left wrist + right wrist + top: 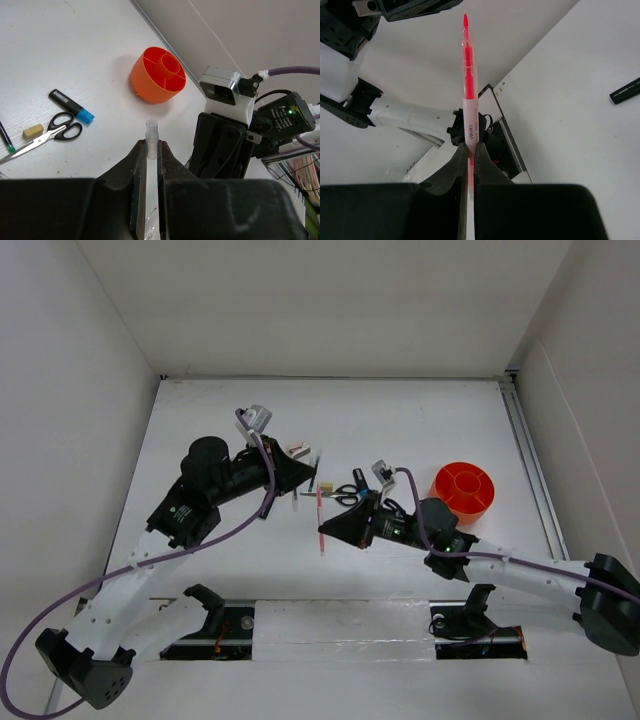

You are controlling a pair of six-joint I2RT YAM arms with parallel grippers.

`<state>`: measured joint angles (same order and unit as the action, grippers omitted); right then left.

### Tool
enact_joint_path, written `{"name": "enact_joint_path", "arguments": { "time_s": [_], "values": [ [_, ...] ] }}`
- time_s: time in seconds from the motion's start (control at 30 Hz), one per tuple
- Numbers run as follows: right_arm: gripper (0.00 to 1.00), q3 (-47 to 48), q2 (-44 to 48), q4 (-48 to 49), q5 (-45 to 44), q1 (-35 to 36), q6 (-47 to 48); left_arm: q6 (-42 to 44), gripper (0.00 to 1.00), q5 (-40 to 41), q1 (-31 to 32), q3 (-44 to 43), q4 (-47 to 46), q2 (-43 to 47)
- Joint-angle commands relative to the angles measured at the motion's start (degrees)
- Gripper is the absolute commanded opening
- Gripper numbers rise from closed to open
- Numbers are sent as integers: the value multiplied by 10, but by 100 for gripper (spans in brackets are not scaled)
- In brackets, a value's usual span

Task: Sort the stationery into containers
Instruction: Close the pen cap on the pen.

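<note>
My right gripper is shut on the red pen, whose bare tip points away from the jaws; in the top view the pen hangs at the gripper above mid-table. My left gripper is shut on a small clear plastic cap and sits at centre-left in the top view. The orange cup with inner compartments stands to the right, also in the left wrist view. Scissors, a blue-capped marker, a tan eraser and a thin dark pen lie on the table.
The two wrists are close together at mid-table; the right arm's camera housing is just right of my left jaws. A black marker end lies on the table. A metal rail runs along the right edge. White walls enclose the table.
</note>
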<state>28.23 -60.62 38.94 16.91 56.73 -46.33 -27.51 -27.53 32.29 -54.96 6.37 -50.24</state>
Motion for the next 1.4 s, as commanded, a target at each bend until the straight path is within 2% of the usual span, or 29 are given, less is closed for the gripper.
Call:
{"name": "enact_joint_path", "arguments": {
  "time_s": [0.0, 0.47, 1.37],
  "values": [
    [0, 3, 16, 30, -28, 5, 7, 2, 0, -21, 1, 3, -39, 11],
    [0, 19, -7, 30, -22, 5, 12, -4, 0, -54, 1, 13, -58, 11],
    [0, 30, 3, 43, -6, 5, 18, 2, 0, -48, 1, 13, -52, 6]
  ]
}}
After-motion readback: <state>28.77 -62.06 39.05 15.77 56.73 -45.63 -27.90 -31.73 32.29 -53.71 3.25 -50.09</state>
